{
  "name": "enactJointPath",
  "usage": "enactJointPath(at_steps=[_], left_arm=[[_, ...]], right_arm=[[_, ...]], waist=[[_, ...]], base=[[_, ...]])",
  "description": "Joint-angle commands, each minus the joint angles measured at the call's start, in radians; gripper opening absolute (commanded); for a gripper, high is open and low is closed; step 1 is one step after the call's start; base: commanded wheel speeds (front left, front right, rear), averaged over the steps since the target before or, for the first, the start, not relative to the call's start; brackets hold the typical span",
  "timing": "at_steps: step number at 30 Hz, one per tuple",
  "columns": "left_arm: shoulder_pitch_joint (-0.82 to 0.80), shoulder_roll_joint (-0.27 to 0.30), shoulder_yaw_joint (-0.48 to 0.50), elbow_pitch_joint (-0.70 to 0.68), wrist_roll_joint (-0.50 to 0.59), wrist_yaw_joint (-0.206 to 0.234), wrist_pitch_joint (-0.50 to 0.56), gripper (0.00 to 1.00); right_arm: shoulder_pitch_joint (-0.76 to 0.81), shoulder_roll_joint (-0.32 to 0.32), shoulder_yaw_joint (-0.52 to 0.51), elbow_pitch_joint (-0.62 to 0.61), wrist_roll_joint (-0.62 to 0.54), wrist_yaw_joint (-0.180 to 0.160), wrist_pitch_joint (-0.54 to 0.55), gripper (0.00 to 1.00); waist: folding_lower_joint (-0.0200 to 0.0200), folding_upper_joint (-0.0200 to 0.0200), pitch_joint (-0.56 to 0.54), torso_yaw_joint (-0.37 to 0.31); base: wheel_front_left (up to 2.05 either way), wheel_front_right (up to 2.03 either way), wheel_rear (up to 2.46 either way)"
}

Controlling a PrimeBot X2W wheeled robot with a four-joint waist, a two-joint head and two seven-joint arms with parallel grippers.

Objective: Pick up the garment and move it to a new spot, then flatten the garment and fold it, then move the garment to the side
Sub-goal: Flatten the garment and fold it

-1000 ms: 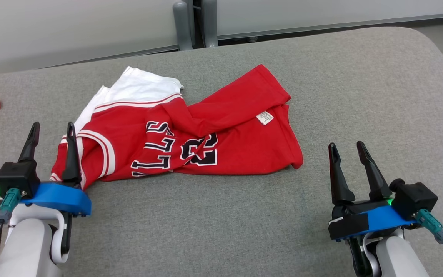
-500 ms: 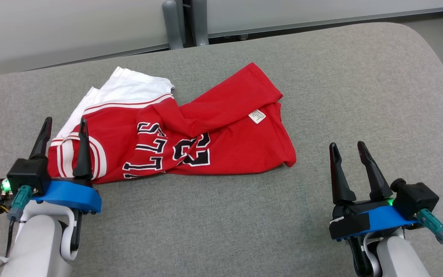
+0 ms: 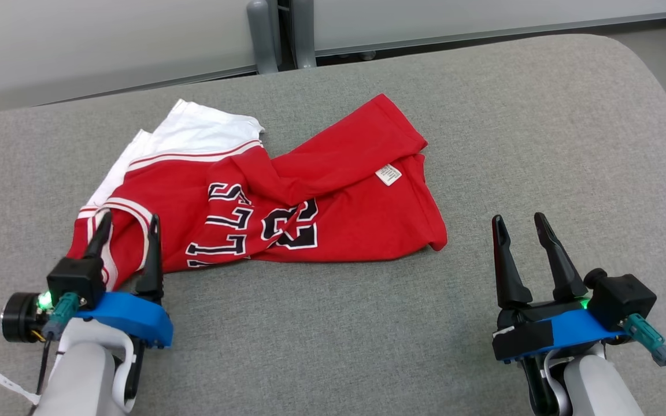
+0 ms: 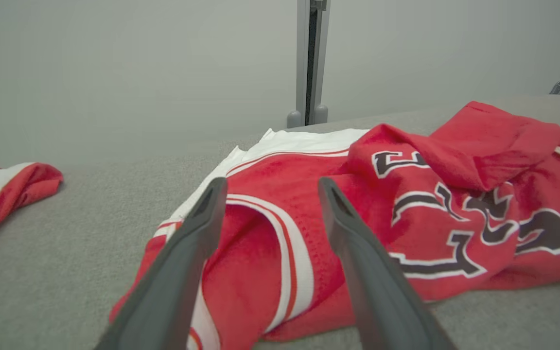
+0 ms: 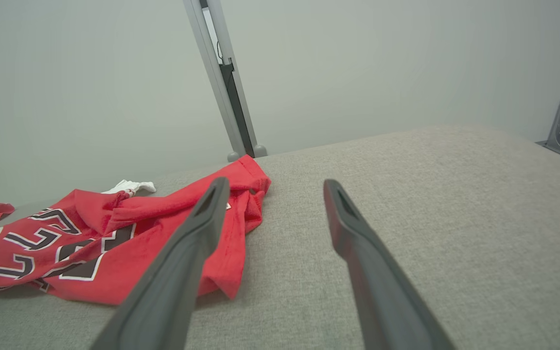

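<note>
Currently I am logging nothing done: garment lying crumpled at eleven o'clock, left gripper poised at its seven o'clock edge, right gripper idling; both jaws spread, empty.

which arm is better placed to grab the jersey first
Left. The left gripper is open, straddling the striped armhole corner of the jersey, so it probably only needs to lower and close. The right gripper, also open, sits over bare grey surface, apart from the hem.
</note>
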State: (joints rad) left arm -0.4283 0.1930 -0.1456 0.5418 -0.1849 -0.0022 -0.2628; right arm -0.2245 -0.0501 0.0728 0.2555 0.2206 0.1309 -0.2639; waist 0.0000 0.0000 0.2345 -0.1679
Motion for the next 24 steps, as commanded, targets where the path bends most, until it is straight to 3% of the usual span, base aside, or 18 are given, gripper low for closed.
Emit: enactJointPath(at_steps=[1,13,14,15,16,24], left_arm=[[-0.007,-0.001,-0.003,0.019,0.0,-0.004,-0.003,1.0],[-0.066,-0.019,-0.002,0.218,0.001,-0.045,-0.003,1.0],[-0.07,-0.02,-0.002,0.226,0.0,-0.048,-0.003,0.86],[-0.076,-0.021,0.0,0.231,0.0,-0.052,-0.003,0.38],[-0.082,-0.022,0.0,0.232,0.003,-0.053,-0.003,0.0],[-0.066,-0.041,0.014,0.116,0.017,-0.07,-0.003,0.0]], right_arm=[[-0.009,0.0,0.003,0.002,0.008,0.0,-0.001,1.0],[-0.024,0.0,0.001,0.002,0.01,0.0,-0.001,1.0],[-0.024,0.0,0.001,0.001,0.01,0.0,-0.001,1.0],[-0.024,0.0,0.001,0.001,0.01,0.0,-0.001,1.0],[-0.024,0.0,0.001,0.001,0.009,0.0,-0.001,1.0],[-0.003,0.0,-0.012,0.006,0.001,0.0,-0.001,1.0]], waist=[[0.0,0.0,0.004,-0.003],[0.0,0.0,0.029,-0.026],[0.0,0.0,0.03,-0.027],[0.0,0.0,0.03,-0.027],[0.0,0.0,0.03,-0.027],[0.0,0.0,0.006,0.004]], base=[[0.0,0.0,0.0],[0.0,0.0,0.0],[0.0,0.0,0.0],[0.0,0.0,0.0],[0.0,0.0,0.0],[0.0,0.0,0.0]])
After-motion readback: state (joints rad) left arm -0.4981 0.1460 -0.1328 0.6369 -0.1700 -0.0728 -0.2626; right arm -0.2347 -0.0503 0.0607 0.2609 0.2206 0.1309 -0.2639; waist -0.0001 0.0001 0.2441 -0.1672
